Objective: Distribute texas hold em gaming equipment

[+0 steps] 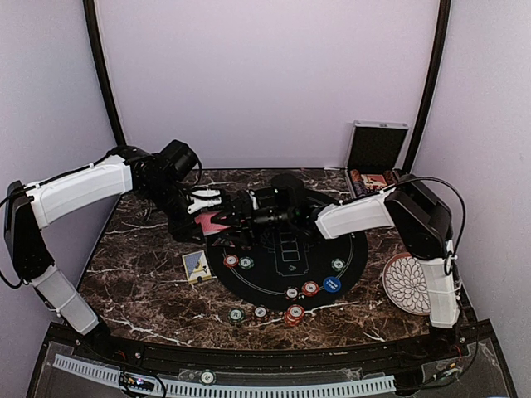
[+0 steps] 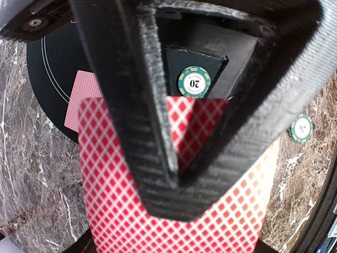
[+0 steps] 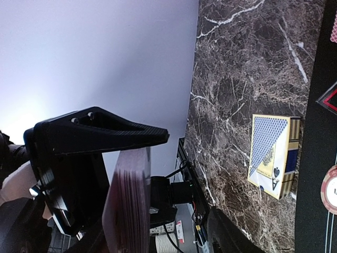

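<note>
My left gripper (image 1: 207, 207) and right gripper (image 1: 238, 220) meet above the left edge of the round black mat (image 1: 286, 249). In the left wrist view my left gripper (image 2: 176, 179) is shut on a red-backed card (image 2: 116, 184). Another red-backed card (image 2: 81, 97) lies on the mat below, with a green chip (image 2: 194, 81) near it. In the right wrist view my right gripper (image 3: 158, 174) holds a deck of cards (image 3: 126, 205), seen edge-on. Chips (image 1: 231, 260), a blue button (image 1: 332, 284) and a red chip stack (image 1: 294, 314) lie on and around the mat.
A blue card box (image 1: 197, 266) lies on the marble left of the mat; it also shows in the right wrist view (image 3: 274, 155). The silver case (image 1: 375, 157) stands open at the back right. A white patterned plate (image 1: 406, 283) sits at the right edge.
</note>
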Tool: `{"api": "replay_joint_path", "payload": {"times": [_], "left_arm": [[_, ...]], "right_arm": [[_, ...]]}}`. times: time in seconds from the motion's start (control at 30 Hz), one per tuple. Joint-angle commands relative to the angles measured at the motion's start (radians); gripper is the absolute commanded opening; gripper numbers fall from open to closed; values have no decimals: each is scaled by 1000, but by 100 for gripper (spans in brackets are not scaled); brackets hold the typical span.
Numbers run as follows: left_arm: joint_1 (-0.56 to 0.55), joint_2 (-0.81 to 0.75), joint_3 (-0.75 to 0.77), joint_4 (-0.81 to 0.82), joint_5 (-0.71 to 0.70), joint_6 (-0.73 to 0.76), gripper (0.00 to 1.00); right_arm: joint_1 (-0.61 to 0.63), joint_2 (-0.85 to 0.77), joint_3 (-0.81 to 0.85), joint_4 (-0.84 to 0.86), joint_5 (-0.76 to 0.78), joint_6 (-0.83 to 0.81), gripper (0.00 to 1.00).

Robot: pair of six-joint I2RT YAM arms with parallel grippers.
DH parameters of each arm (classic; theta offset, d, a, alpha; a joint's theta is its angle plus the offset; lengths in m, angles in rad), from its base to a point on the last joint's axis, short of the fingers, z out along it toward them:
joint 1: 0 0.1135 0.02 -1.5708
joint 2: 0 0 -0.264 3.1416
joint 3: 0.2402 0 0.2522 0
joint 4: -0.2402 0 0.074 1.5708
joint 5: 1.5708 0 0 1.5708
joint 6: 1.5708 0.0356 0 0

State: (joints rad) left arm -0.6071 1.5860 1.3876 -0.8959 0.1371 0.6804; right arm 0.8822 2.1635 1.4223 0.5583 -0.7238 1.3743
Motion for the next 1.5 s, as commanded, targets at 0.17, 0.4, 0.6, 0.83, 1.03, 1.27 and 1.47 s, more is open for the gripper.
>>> {"api": "replay_joint_path", "payload": {"times": [0.17, 0.4, 0.6, 0.83, 1.03, 1.27, 1.47], "left_arm": [[-1, -19, -5, 3, 2, 2, 9], [0, -17, -4, 4, -5, 5, 9], [0, -10, -4, 2, -18, 7, 8], [0, -14, -7, 0, -24, 6, 8], [0, -20, -19, -1, -34, 8, 8], [0, -27, -31, -7, -43, 10, 8], [0, -21, -29, -12, -35, 2, 8]], "right_arm": [[-23, -86, -46, 93, -28, 33, 38], [-27, -96, -67, 123, -38, 52, 19], [-32, -99, -86, 168, -46, 86, 11], [-50, -94, -120, 260, -66, 147, 2], [-99, -120, -158, 268, -80, 136, 0], [-206, -182, -246, 195, -91, 57, 0], [-312, -196, -269, 100, -114, -28, 0]]}}
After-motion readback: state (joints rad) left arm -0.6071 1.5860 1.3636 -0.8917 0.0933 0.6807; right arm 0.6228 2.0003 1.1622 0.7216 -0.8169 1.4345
